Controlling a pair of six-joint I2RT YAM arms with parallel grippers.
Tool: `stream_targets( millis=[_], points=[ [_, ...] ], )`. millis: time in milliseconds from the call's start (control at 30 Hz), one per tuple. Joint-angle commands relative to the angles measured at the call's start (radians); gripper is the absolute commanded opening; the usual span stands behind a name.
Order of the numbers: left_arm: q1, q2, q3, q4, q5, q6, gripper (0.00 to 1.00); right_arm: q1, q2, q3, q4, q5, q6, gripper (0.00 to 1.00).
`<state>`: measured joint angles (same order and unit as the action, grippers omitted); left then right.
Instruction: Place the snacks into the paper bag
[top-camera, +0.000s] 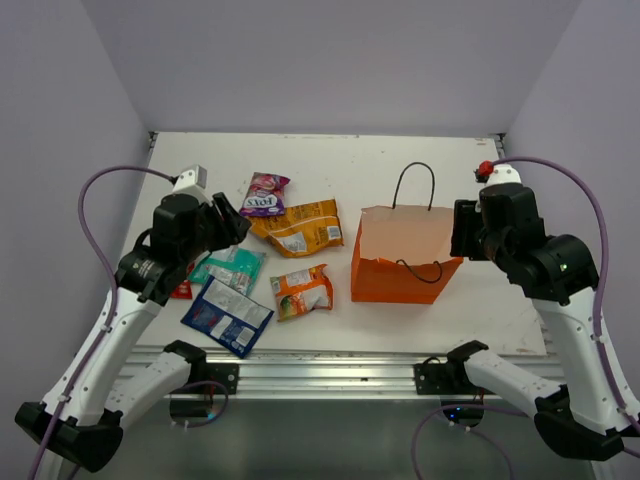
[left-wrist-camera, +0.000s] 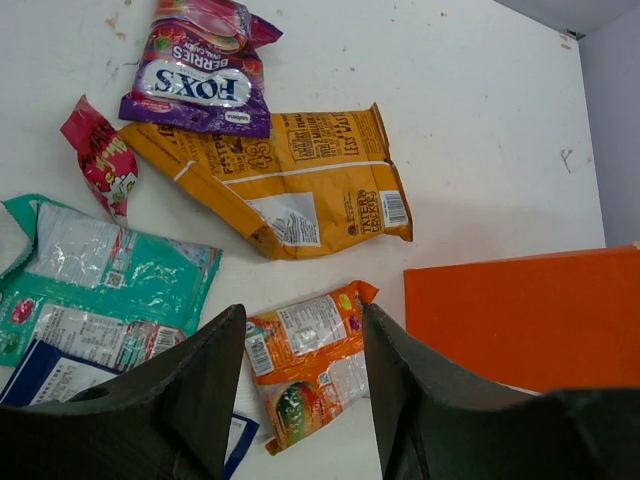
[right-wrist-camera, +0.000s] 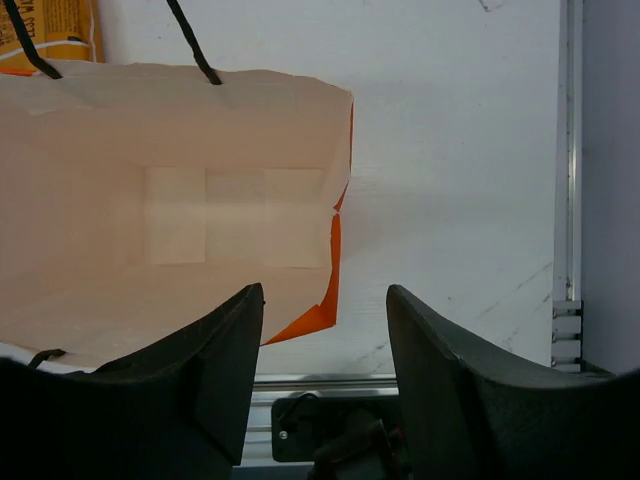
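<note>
With left jaws apart, aimed at the orange-green foil packet (left-wrist-camera: 305, 365) flat on the white desk (left-wrist-camera: 480, 120), and right jaws apart by the boxy orange paper bag (top-camera: 395, 280), lower squarely and pinch one edge.

Colours by item: the bag (top-camera: 395, 282) is bright orange outside and pale peach inside, and its handles (right-wrist-camera: 196, 44) are black. The purple packet (left-wrist-camera: 200, 70) is purple-pink with white lettering. The yellow packet (left-wrist-camera: 300, 180) is orange-yellow with dark print and white label panels. The teal packet (left-wrist-camera: 110, 285) is teal-green with a silvery panel. The blue packet (top-camera: 228, 316) is dark blue with a white panel. The orange packet (left-wrist-camera: 310, 360) shades from orange to green. The red packet (left-wrist-camera: 100, 155) is red with white lettering. The table (top-camera: 400, 160) is white and faintly scuffed. The walls (top-camera: 330, 60) are pale lilac, and the cables (top-camera: 112, 170) are purple.
</note>
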<state>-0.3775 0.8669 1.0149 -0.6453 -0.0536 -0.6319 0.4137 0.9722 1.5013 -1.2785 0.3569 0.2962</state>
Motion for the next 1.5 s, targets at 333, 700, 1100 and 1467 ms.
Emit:
stream_targets(
  millis=[333,700,1100,1467],
  points=[
    [-0.018,0.060,-0.001,0.110,0.014,0.009,0.54,0.004,-0.066,-0.205,0.168,0.033,-0.025,0.56],
    [-0.020,0.133,-0.071,0.174,0.000,0.017,0.50,0.004,-0.070,-0.285,0.242,0.047,-0.054,0.00],
    [-0.054,0.451,-0.145,0.303,-0.058,-0.055,0.60,0.004,-0.076,-0.274,0.235,0.042,-0.060,0.00],
    [-0.063,0.506,-0.179,0.434,-0.143,-0.101,0.66,0.004,-0.081,-0.270,0.237,-0.004,-0.065,0.00]
  ],
)
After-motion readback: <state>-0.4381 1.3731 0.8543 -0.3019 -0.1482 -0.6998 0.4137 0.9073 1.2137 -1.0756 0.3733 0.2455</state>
